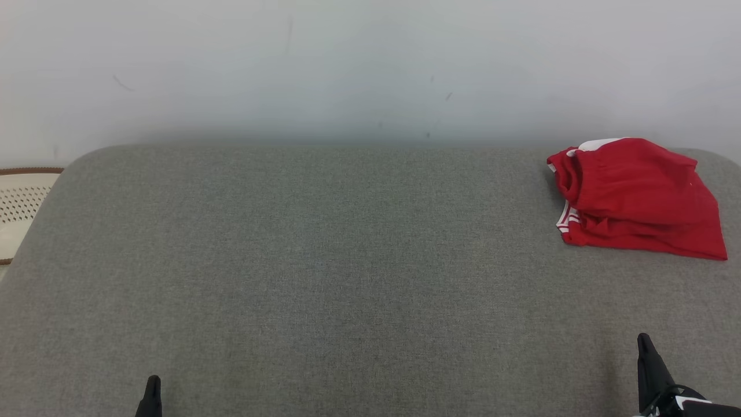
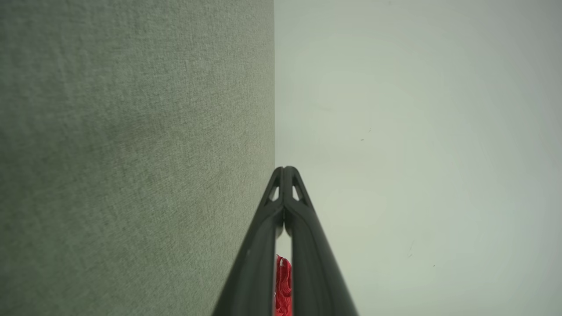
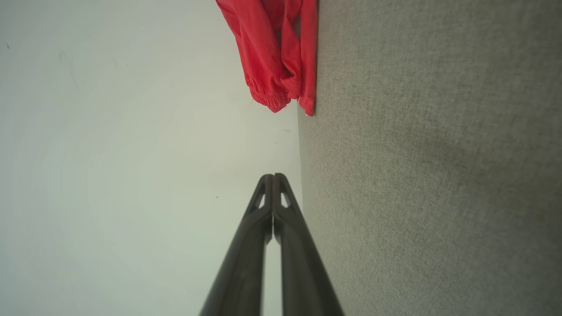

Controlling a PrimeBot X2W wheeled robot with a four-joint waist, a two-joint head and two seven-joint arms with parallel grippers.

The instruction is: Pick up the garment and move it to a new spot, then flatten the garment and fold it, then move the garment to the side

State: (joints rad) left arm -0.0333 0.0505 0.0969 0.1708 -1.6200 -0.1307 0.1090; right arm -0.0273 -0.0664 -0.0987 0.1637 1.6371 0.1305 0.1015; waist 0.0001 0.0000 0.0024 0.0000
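A red garment (image 1: 637,200) lies bunched at the grey cushion's (image 1: 347,260) far right corner, ahead of the nearer right gripper (image 1: 643,340); the left gripper (image 1: 153,381) sits well apart. Both are closed and empty.

You face a grey fabric surface (image 1: 324,260) with rounded far corners, backed by a plain pale wall (image 1: 347,63). Beyond its left edge sits a cream perforated object (image 1: 23,202) with a brown rim.
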